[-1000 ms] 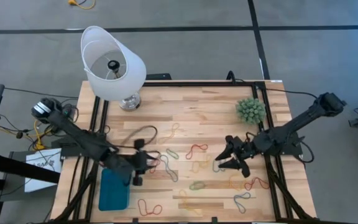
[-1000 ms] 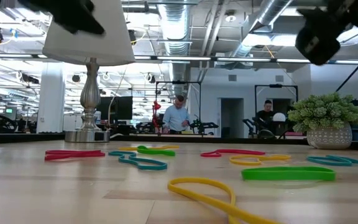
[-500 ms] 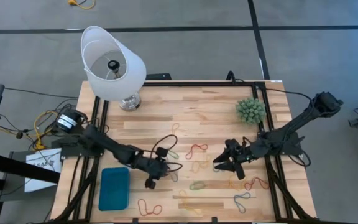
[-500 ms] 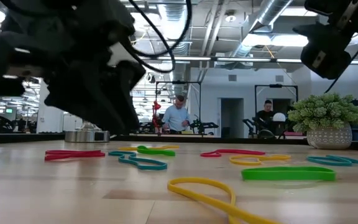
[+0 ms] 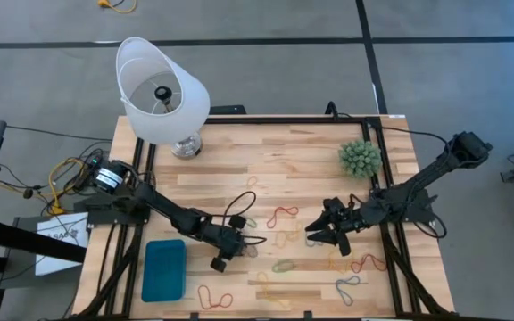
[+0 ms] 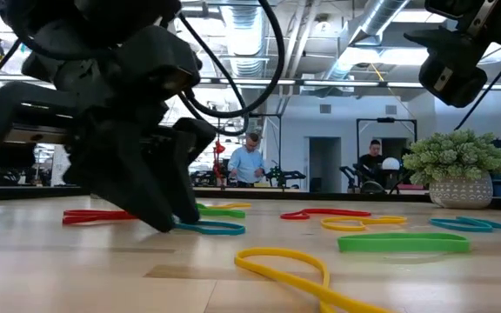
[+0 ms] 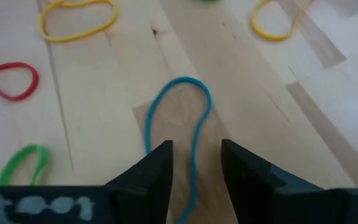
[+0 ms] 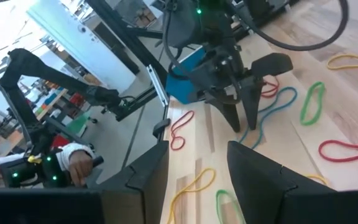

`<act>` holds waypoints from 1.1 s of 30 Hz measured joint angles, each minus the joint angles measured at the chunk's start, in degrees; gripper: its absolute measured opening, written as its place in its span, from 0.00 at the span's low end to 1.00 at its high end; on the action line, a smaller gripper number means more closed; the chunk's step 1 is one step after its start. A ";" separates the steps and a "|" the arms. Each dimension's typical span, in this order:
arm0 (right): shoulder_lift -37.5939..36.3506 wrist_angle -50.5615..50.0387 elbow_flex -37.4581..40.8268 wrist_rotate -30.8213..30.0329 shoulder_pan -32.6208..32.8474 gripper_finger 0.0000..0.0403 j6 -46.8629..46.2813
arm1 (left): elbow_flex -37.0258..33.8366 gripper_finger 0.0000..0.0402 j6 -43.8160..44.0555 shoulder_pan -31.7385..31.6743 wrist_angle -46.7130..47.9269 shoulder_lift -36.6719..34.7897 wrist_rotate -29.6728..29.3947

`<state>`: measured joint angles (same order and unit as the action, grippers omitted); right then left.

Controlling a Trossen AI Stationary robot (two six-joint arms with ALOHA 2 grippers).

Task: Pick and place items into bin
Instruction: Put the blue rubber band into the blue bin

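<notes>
Rubber-band items in red, yellow, green, orange and grey-blue lie flat and scattered over the wooden table (image 5: 284,183). The teal bin (image 5: 163,269) lies near the table's near-left corner. My left gripper (image 5: 230,247) is open and low at the tabletop, right of the bin. Its fingers (image 7: 160,168) point down and stand on either side of a strand of a grey-blue band (image 7: 185,79) (image 6: 209,229). My right gripper (image 5: 324,234) (image 8: 197,168) is open and hangs above the table (image 6: 450,61), over bands right of centre. My left gripper comes from above with a fingertip (image 6: 177,224) down at the table by the grey-blue band's end (image 6: 200,228). The band lies flat on the wood. Whether the fingers touch it, I cannot tell.
A white-shaded lamp (image 5: 161,94) stands at the far-left corner and a spiky green plant (image 5: 360,158) in a pot at the far right. Loose bands include red (image 5: 282,214), yellow (image 5: 286,238) and green (image 5: 282,266). People stand in the room beyond.
My left gripper has travelled from beside the bin toward the table's right and come down to the tabletop over the grey-blue band. That band has shifted slightly to the right; the other bands and the bin have stayed in place.
</notes>
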<state>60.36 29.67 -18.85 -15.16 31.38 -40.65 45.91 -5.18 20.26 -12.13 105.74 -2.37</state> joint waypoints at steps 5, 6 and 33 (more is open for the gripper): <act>0.00 0.00 0.00 -0.04 0.00 0.38 0.07 | 0.00 0.31 0.41 -1.57 0.01 0.08 0.19; 0.00 0.00 0.00 -0.17 0.00 0.39 0.10 | 0.00 0.31 0.41 -1.85 0.16 0.08 0.24; 0.00 -0.55 0.00 -0.18 0.00 0.37 0.55 | -0.17 0.00 8.83 4.35 -2.74 2.59 -7.08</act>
<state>60.36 29.12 -18.85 -15.34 31.38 -40.10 45.74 3.65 24.61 -14.87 108.33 -9.45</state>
